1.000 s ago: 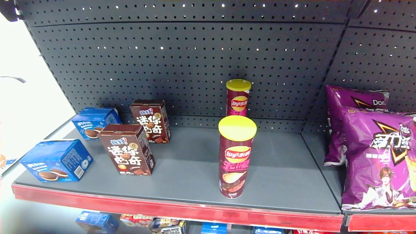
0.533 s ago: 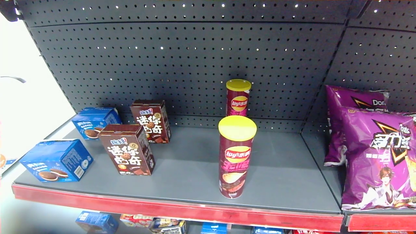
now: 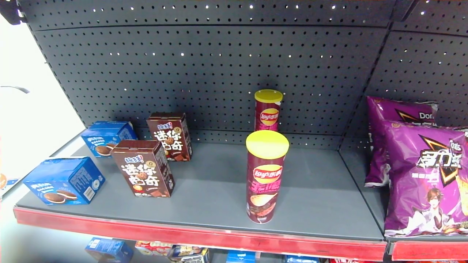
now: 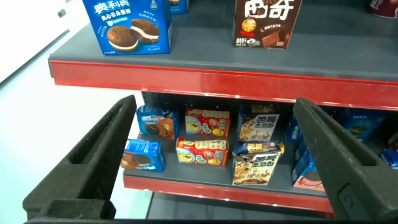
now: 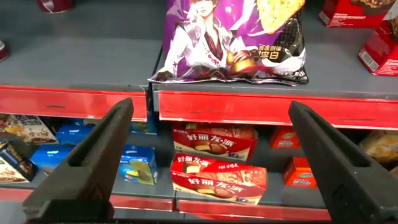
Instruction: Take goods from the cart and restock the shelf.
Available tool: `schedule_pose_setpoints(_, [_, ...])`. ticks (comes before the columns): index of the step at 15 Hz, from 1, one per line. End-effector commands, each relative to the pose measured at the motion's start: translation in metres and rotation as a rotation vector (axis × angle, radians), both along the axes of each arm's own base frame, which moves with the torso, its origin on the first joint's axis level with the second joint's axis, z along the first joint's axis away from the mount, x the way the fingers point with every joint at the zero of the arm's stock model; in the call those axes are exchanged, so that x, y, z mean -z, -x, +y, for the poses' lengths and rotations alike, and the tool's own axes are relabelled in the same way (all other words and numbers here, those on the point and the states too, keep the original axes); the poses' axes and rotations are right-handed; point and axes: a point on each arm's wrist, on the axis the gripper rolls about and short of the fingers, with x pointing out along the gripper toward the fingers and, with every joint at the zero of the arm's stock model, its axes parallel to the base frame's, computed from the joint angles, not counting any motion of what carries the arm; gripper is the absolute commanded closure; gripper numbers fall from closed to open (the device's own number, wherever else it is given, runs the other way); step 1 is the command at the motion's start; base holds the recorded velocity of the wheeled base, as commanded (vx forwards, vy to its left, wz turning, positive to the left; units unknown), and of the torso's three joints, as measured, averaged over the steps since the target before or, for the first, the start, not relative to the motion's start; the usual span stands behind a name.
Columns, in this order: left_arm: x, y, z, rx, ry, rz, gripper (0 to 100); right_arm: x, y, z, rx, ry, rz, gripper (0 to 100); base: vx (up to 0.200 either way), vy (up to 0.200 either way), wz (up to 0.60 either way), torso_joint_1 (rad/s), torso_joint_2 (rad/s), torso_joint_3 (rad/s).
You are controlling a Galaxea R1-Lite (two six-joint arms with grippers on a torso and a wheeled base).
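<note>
- The grey metal shelf (image 3: pixel 314 190) sits dead ahead, at 12 o'clock of both arms. Its red front strip (image 3: pixel 204 233) faces us. Bare deck at 3 o'clock of the front tube looks the likeliest restock gap.
- Purple crisp bags (image 3: pixel 420 175) lean at the 3 o'clock end.
- Maroon crisp tubes with yellow lids stand upright, long axis vertical, with the rear tube (image 3: pixel 268 111) at 12 o'clock of the front tube (image 3: pixel 264 182).
- Brown biscuit boxes (image 3: pixel 144 170) and blue biscuit boxes (image 3: pixel 64 180) hold the 9 o'clock side.
- The left gripper (image 4: pixel 214 102) hangs level before the strip on the boxes' side, jaws spread wide and empty.
- The right gripper (image 5: pixel 211 104) is level below the bags, likewise splayed and empty-handed, so fetching from the cart comes first.
</note>
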Motion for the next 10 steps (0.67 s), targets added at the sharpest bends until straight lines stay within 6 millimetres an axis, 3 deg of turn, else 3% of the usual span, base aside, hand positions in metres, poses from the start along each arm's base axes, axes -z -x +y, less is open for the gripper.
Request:
schedule_pose_setpoints(1, [0.0000,0.0000,0.0000,0.000,0.000,-0.001,0,0.0000,-0.0001,0.0000,0.000,-0.001,0.003,0,0.000,0.000,0.00,0.000,0.00,0.000])
schedule_pose_setpoints(7, [0.0000,0.0000,0.0001,0.000,0.001,-0.001,0,0.0000,-0.0001,0.0001,-0.004,-0.001,0.003,0,0.000,0.000,0.00,0.000,0.00,0.000])
schedule_pose_setpoints(8, [0.0000,0.0000,0.0000,-0.001,0.000,-0.001,0,0.0000,-0.0001,0.0001,-0.004,-0.001,0.003,0,0.000,0.200,0.00,0.002,0.01,0.002])
schedule_pose_setpoints(10, [0.0000,0.0000,0.0000,0.000,0.003,-0.001,0,0.0000,-0.0001,0.0001,-0.006,-0.001,0.003,0,0.000,0.000,0.00,0.000,0.00,0.000])
